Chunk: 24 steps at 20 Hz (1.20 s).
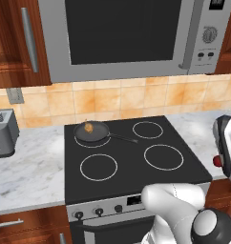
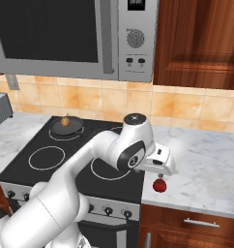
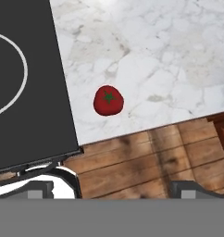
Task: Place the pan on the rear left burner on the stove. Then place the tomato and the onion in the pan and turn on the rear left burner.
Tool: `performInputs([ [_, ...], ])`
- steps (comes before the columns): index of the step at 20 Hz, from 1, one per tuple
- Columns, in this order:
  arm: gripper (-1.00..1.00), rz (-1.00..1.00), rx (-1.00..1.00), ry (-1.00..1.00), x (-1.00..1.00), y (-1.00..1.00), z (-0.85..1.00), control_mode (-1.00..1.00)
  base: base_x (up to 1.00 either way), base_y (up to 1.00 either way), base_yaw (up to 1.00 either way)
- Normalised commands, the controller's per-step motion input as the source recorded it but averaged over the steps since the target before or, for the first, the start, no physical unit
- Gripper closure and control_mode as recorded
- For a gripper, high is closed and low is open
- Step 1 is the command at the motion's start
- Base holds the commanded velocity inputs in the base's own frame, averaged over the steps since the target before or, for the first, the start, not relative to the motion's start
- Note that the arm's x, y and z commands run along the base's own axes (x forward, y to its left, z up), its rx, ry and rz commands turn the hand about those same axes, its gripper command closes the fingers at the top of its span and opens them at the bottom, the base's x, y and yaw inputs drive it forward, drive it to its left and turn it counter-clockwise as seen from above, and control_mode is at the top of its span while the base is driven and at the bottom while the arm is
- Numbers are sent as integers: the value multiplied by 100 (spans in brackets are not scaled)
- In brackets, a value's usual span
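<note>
A wood-panelled kitchen with tan tile backsplash and a grey microwave point(image 1: 131, 35) hung over the stove point(image 1: 131, 164) — a black glass cooktop set between two stretches of white marble counter point(image 2: 206, 160). The pan point(image 1: 92, 132) sits on the rear left burner point(image 1: 89, 143), its thin handle pointing right toward the middle of the glass, and the onion point(image 1: 89, 127) rests inside it; from the right base view the same pan point(image 2: 66, 126) and onion point(image 2: 65, 121) appear at the far left corner of the cooktop. The tomato point(image 2: 159, 185) lies on the marble to the right of the stove, near the counter's front edge and just beside the cooktop's side, well apart from the pan. The white arm reaches over the right side of the stove, with the gripper point(image 2: 160, 175) hanging just above the red fruit. In the hand view the tomato point(image 3: 108, 100) shows its green stem scar, lying free on the stone above and between the two dark fingertips point(image 3: 185, 189) — these stand spread wide, gripping nothing. A toaster point(image 1: 4, 133) stands on the left counter against the wall.
</note>
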Motion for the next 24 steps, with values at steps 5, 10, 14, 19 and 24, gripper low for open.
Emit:
performInputs([
  [5, -100, 0, 2, 0, 28, 0, -28, -100, 0, 0, 0],
  [10, -100, 0, 2, 0, 28, -2, -31, -100, 0, 0, 0],
  [14, -100, 0, 3, 0, 27, -8, -33, -100, 0, 0, 0],
  [19, -100, 0, 2, 0, 19, -14, -33, -100, 0, 0, 0],
  [24, -100, 0, 1, 4, 17, -16, -34, -100, 0, 0, 0],
])
